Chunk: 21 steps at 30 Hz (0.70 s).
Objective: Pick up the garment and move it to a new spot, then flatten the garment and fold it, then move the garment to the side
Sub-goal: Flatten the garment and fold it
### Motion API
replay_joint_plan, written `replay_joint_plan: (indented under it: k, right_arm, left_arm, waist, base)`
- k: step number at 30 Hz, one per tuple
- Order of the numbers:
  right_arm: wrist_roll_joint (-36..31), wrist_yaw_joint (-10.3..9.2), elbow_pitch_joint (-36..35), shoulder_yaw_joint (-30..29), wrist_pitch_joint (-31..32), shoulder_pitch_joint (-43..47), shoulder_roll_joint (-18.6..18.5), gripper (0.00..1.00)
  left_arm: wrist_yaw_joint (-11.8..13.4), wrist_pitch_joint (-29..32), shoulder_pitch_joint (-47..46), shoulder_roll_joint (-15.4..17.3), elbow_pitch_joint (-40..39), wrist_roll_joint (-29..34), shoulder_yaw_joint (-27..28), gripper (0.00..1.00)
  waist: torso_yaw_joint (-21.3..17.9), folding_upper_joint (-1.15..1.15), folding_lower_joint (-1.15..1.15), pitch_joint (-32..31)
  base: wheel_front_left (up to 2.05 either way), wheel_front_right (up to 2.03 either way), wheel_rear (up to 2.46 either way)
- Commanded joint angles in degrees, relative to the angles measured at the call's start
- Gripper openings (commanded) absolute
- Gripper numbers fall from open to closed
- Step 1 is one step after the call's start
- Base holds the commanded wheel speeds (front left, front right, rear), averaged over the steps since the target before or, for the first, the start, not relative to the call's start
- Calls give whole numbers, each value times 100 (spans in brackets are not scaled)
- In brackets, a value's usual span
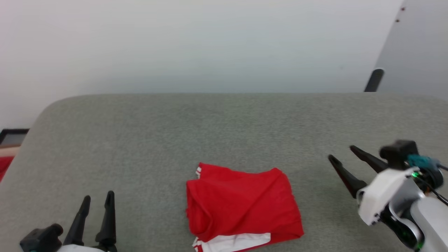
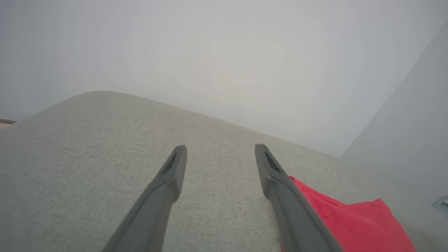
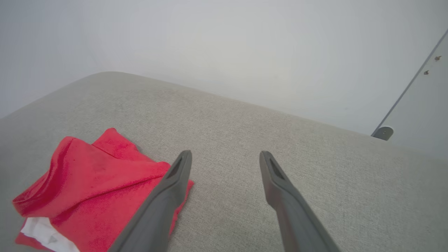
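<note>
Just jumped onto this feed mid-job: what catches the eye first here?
The folded red garment stands out first, lying near the front of the grey padded surface with a white sleeve showing at its near edge. The left end effector at lower left and the right end effector at right flank it, both open, empty and clear of the cloth.

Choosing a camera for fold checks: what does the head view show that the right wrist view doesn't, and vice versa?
Head view, not right wrist: the open left gripper with two dark fingers, the right arm's white wrist housing, a dark frame at the left edge.
Right wrist, not head: the recessed inner faces of its own fingers.
Both: the folded red jersey garment with a white sleeve showing, the grey fabric surface, the open right gripper, the pale wall.
</note>
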Motion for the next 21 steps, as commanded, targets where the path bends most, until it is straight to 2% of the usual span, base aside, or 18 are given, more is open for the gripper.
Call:
replay_joint_plan:
  k: [1,11,21]
  right_arm:
    - [-66,-5,30,-124,-194,183,-21,100]
    - [-288,-5,82,-854,-908,1008,17,100]
    - [-503,-5,-85,-1450,-1101,1636,163,100]
  left_arm:
    - [-15,-1,108,12,-33,59,22,100]
    - [-15,0,200,64,-145,228,106,100]
    - [-15,0,274,70,-188,384,149,100]
  waist:
    - [-196,0,0,-68]
    - [-328,0,0,-131]
    - [-334,0,0,-179]
  base:
    - [0,0,0]
    - [0,0,0]
    - [0,0,0]
